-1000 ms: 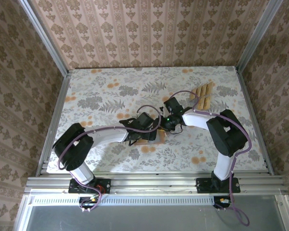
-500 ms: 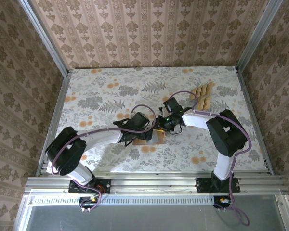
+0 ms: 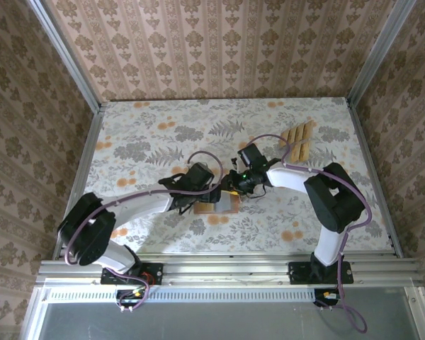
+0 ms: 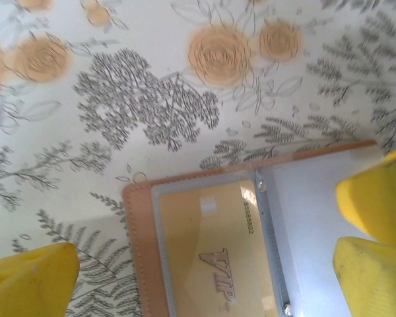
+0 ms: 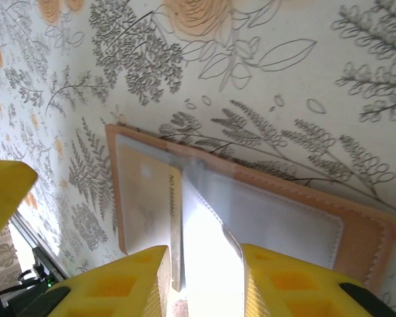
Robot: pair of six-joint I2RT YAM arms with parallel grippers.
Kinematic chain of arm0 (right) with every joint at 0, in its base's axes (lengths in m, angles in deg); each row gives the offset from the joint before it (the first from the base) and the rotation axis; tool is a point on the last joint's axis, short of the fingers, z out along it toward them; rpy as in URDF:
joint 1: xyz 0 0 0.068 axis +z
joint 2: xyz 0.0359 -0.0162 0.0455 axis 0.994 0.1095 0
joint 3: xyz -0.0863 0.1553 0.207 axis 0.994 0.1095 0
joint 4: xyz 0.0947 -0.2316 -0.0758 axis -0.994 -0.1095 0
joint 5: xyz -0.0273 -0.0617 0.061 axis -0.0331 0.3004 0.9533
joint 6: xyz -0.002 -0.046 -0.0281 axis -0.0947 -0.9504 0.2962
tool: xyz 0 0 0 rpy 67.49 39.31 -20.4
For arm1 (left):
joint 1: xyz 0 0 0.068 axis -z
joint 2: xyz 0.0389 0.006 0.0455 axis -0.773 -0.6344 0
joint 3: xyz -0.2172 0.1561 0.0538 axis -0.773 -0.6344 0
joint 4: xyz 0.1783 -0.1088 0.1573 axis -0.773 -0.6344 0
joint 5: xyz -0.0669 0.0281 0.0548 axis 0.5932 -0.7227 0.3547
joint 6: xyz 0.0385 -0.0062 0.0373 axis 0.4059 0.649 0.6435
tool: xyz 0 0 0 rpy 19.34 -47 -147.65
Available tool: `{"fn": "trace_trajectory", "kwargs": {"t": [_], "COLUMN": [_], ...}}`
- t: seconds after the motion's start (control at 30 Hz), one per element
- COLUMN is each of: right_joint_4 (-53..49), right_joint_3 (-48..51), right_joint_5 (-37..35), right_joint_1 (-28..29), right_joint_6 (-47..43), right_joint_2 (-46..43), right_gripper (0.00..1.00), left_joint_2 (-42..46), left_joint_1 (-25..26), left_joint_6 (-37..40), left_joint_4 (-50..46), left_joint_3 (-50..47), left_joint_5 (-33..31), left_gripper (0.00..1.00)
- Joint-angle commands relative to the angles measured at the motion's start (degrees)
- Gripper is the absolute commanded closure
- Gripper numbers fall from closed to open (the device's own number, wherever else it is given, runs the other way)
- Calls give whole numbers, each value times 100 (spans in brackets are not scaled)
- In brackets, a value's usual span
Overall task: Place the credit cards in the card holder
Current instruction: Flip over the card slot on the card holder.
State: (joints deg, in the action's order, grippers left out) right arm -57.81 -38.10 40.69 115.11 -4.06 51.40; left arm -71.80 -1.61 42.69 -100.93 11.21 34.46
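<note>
The salmon-brown card holder (image 3: 224,204) lies open on the flowered table. In the left wrist view the card holder (image 4: 137,251) has a gold credit card (image 4: 204,244) marked VIP inside its left clear pocket. My left gripper (image 4: 204,267) hangs open over that half, touching nothing. My right gripper (image 5: 204,281) is part open around a clear inner pocket panel (image 5: 211,238) of the card holder (image 5: 373,231), which stands upright beside the pocketed card (image 5: 142,198). In the top view the left gripper (image 3: 210,194) and right gripper (image 3: 234,187) meet over the holder. Several more credit cards (image 3: 299,140) lie fanned at the back right.
Metal rails (image 3: 227,269) border the table at the near edge and sides, and patterned walls close it in. One of the left gripper's yellow fingers (image 5: 3,191) shows at the left edge of the right wrist view.
The left arm has swung its elbow out to the left and its gripper has drawn back slightly from the holder. The right gripper has stayed at the holder.
</note>
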Motion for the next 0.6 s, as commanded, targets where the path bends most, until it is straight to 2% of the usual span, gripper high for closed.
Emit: {"fn": "trace_trajectory", "kwargs": {"t": [0.0,0.33,0.57], "right_joint_4": [-34,-200,-219], "right_joint_3": [-150,-527,-913], "right_joint_5": [203,87,-62], "right_joint_1": [106,455,769], "right_joint_6": [130,193,321], "right_joint_2": [-206,-67,399], "right_gripper": [66,62,60], "left_joint_2": [400,1136,1444], "left_joint_1": [-174,-741,-952], "left_joint_6": [4,73,95], "left_joint_4": [-120,-319,-367], "left_joint_3": [-116,-383,-523], "left_joint_5": [-70,77,139], "left_gripper": [0,0,0]}}
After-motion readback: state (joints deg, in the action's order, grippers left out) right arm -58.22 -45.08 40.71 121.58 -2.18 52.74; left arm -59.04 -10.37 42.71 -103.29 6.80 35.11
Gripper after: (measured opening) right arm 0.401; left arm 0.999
